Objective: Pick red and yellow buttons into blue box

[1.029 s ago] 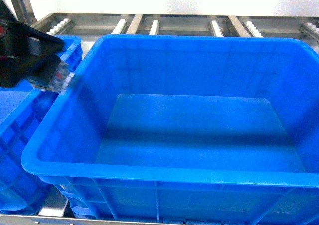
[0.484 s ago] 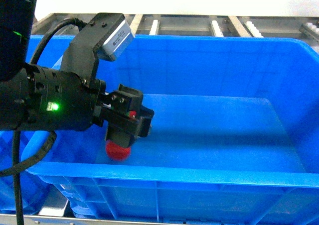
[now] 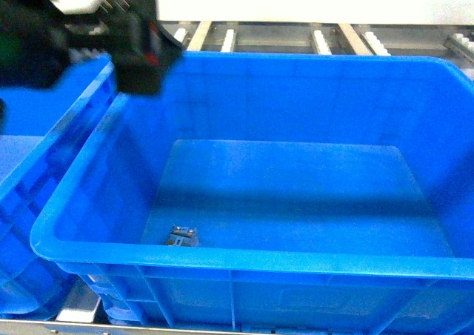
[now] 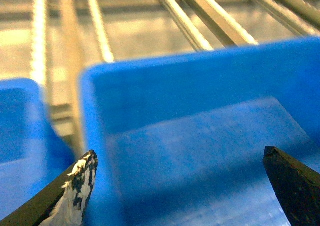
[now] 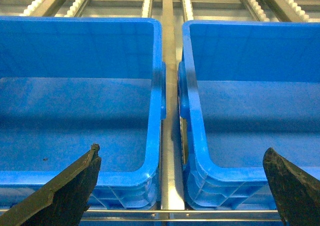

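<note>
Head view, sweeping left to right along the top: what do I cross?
Neighbouring blue crate → left gripper, blurred, above the rim → blue box, with a small black-and-metal part on its floor at the near-left corner.

Bright even light, left wrist view motion-blurred

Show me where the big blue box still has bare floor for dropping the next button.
The blue box floor is bare from middle to right wall and back wall. Only the near-left corner is taken, by a small button body. The left gripper hangs over the back-left rim.
</note>
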### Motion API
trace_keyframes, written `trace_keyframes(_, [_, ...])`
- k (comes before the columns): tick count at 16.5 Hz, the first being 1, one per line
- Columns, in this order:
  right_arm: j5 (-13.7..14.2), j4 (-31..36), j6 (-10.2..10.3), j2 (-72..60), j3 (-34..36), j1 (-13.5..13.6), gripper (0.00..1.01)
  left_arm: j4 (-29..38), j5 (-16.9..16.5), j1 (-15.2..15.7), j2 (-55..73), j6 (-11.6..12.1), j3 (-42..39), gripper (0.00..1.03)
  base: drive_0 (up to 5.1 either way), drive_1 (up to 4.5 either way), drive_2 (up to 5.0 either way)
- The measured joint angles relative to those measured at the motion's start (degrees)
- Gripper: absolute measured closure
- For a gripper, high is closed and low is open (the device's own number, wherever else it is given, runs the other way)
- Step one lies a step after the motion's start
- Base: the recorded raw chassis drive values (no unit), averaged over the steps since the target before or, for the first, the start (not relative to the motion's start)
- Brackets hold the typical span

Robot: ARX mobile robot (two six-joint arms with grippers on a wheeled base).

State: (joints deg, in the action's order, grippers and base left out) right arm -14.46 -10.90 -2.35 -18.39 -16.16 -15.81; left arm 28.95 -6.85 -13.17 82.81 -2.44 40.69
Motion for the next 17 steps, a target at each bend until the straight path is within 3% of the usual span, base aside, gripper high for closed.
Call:
trace_keyframes(1, [0.00,0.00,0.00,0.00,0.00,0.00,0.03,0.37,2.60,3.69,-6.51,-1.97,-2.69,0.05,0.0,0.00,0.0])
trace_keyframes(3, [0.00,0.02,0.00,0.00,0.00,0.00,0.03,-0.35,5.55,6.34,-14.08,-4.96,-7.50,0.05,0.0,0.00,0.0])
trace_keyframes(7, [0.00,0.00,0.00,0.00,0.00,0.00,0.03,-2.82,8.07,6.56,-22.05,-5.51,-12.66,0.05,0.0,0.00,0.0])
trace_keyframes(9, [0.04,0.00,0.00,0.00,0.00,0.00,0.03,-12.11,12.20,4.66,-36.52,-6.82,-19.67,0.05,0.0,0.00,0.0])
trace_keyframes(12, [0.07,-0.02,0.00,0.00,0.00,0.00,0.03,-11.67,12.66,4.52,-39.04,-7.58,-19.21,0.05,0.0,0.00,0.0])
trace_keyframes(13, [-1.81,5.33,0.68,1.99,1.88,-0.90,0.08,-6.32,14.45,4.48,-38.42,-5.55,-20.98,0.12,0.0,0.00,0.0])
trace_keyframes(14, [-1.18,9.16,1.11,7.41,5.29,-0.70,0.19,-3.41,14.38,5.03,-40.13,-2.80,-23.58,0.23,0.0,0.00,0.0])
trace_keyframes(15, [0.28,9.92,1.33,10.84,7.10,1.46,0.30,-3.17,14.14,5.99,-42.16,-0.79,-25.88,0.34,0.0,0.00,0.0])
trace_keyframes(17, [3.63,10.10,1.33,11.54,8.70,5.46,0.54,-3.19,12.83,7.56,-45.33,1.05,-29.27,0.58,0.0,0.00,0.0])
